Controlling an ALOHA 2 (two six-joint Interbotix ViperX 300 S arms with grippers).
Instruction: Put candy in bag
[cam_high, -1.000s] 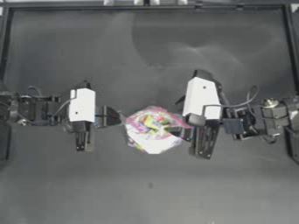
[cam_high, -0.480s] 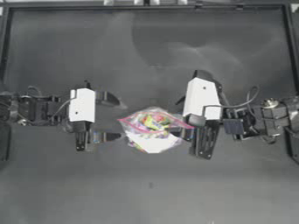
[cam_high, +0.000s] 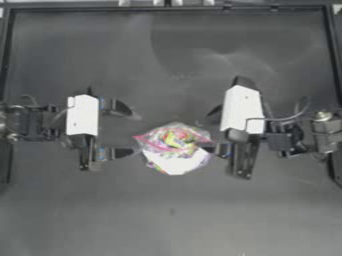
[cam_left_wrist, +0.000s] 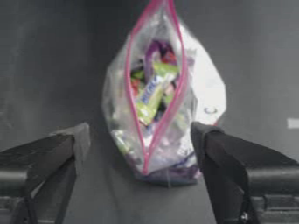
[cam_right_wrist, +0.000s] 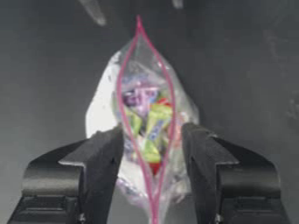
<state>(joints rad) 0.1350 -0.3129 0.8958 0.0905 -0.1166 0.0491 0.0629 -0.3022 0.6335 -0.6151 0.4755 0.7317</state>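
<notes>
Dark table (cam_high: 171, 60), largest thing in the top view, seen bare around the work apart from the two arms and the bag. Left arm reached in from 9 o'clock, right arm from 3 o'clock, both meeting at the centre.

Bag (cam_high: 175, 149) sat at the middle of the table, mouth upward, pink-red rim spread into a narrow slit, multicoloured sweets showing inside. Probably kept upright and parted so a piece could drop in from above.

Right gripper (cam_right_wrist: 153, 151) at the bag's 3 o'clock end, jaws open, standing apart from the rim on either side; judged to have let go of the bag and to be drawing back from it. Left gripper (cam_left_wrist: 140, 142) at the bag's 9 o'clock side, jaws spread wide, released, the bag's near end between them but apart from both pads.

Pale-yellow candy: not made out loose on the table in any view; possibly already among the sweets, cannot tell.

Nothing stood in the way of the mouth from above; only the narrowness of the opening looked like a hindrance.
</notes>
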